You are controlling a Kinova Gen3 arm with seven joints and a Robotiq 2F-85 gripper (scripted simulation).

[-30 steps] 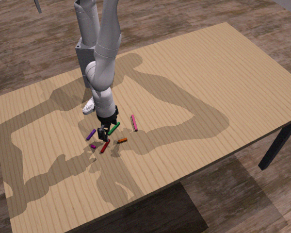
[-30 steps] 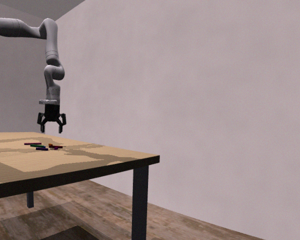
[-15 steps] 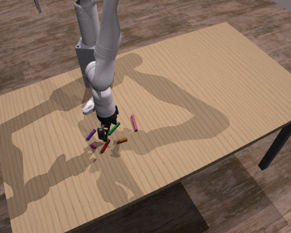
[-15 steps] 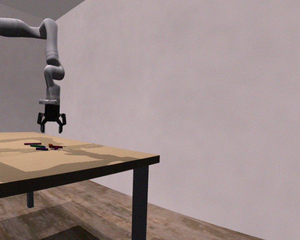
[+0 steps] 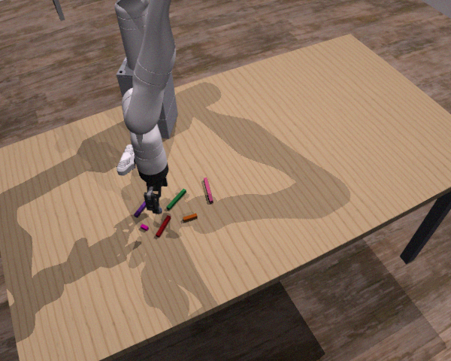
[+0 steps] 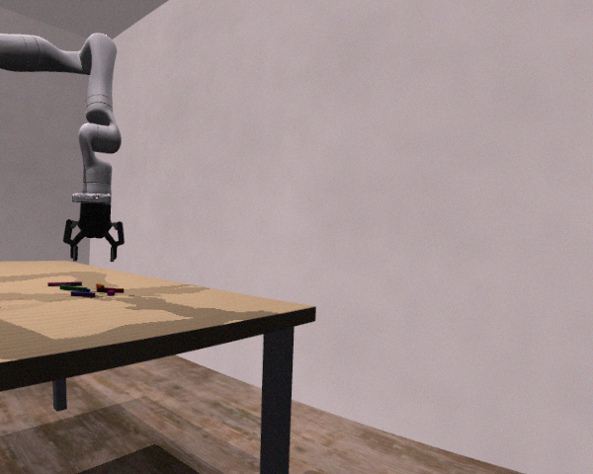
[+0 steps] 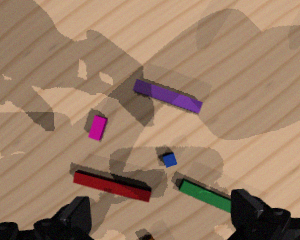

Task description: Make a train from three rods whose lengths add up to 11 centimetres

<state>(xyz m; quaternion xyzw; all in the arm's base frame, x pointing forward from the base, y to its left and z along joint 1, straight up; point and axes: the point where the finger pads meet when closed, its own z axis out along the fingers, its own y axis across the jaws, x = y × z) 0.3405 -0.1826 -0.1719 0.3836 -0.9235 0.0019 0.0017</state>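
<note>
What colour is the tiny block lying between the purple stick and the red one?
Blue; the wrist view shows it best.

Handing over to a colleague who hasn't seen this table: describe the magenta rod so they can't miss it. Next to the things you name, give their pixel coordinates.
On the wooden table (image 5: 334,116) (image 6: 195,316), look at the group of coloured rods below the open claw (image 5: 152,210) (image 6: 93,257). The magenta rod (image 5: 143,227) (image 6: 111,292) (image 7: 98,128) is the short, stubby one, far shorter than the purple (image 7: 165,96) and red (image 7: 112,186) rods beside it.
</note>
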